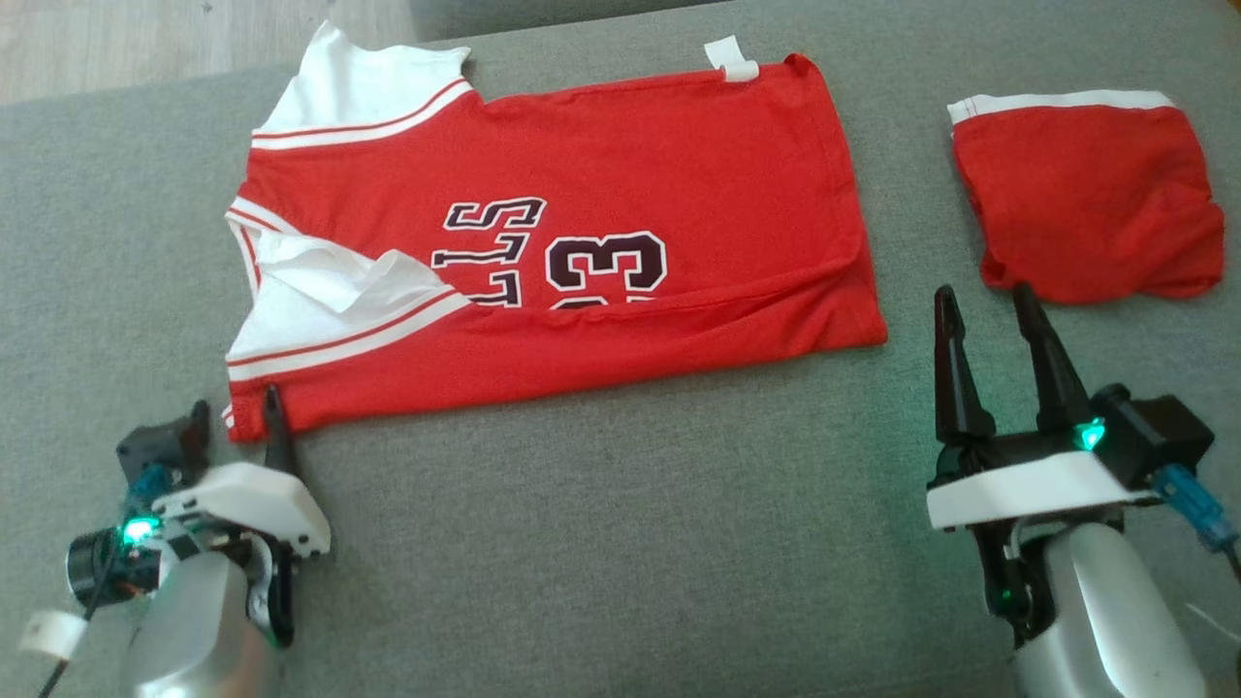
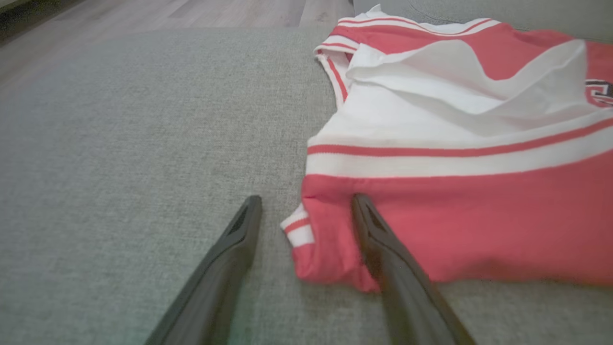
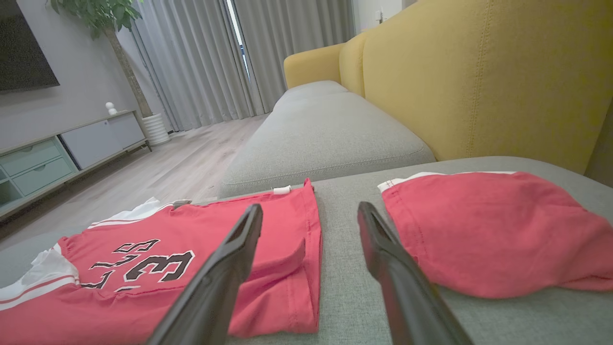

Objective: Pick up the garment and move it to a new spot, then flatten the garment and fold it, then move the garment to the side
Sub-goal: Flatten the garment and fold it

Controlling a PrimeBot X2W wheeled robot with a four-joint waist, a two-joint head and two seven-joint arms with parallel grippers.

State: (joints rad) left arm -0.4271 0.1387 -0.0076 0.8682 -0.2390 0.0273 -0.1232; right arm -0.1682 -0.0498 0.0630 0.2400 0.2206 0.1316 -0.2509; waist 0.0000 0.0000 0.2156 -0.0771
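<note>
Here, my left pincer (image 1: 236, 412) stands wide open and empty, one finger over the near shoulder corner of the red jersey (image 1: 620, 184). The jersey lies flat on the grey sofa cushion (image 1: 630, 504), its near long edge already folded over. My right pincer (image 1: 984, 299), open and empty, points between the jersey's hem and the red shorts (image 1: 1086, 204). I judge that more folding and the move aside are left.

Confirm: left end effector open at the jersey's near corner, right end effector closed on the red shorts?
No. The right end effector is open and empty, aimed between the jersey and the red shorts, as the right wrist view shows. Rest holds.
</note>
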